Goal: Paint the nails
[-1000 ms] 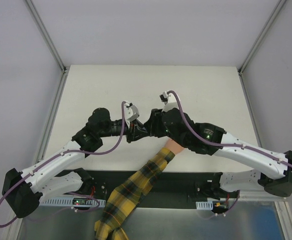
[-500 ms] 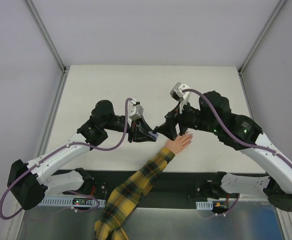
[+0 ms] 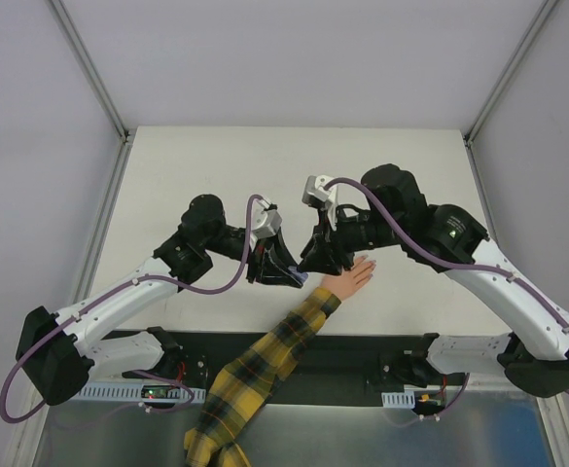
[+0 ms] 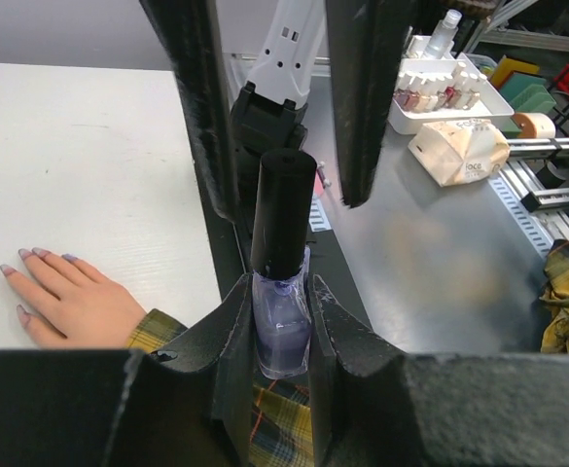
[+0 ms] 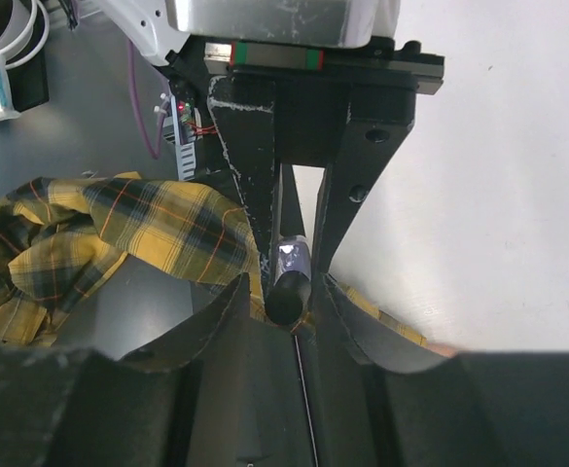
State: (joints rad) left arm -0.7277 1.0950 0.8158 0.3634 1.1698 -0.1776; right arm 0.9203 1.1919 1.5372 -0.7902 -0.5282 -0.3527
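My left gripper (image 4: pixel 282 336) is shut on the body of a small purple bottle (image 4: pixel 282 331), held tilted above the table. Its dark cap (image 4: pixel 284 209) points at my right gripper (image 3: pixel 311 261). The right gripper's fingers (image 4: pixel 206 117) stand on either side of the cap, with a thin gap showing on each side. In the right wrist view the cap (image 5: pixel 286 290) sits between my own jaws. A peach hand (image 3: pixel 350 279) lies flat on the table just right of the bottle, on an arm in a plaid sleeve (image 3: pixel 265 360). Its nails (image 4: pixel 41 253) look lilac.
The white table (image 3: pixel 216 165) ends at a black strip along its near edge. On the metal bench beyond it stand a white tray of small bottles (image 4: pixel 444 92) and a pale wrapped pack (image 4: pixel 459 151). Loose plaid cloth (image 5: pixel 89 243) lies on the bench.
My right gripper let go at the bottle, drew back to the right with wider jaws, then returned around the cap, narrower. The hand is uncovered. The left gripper kept the bottle.
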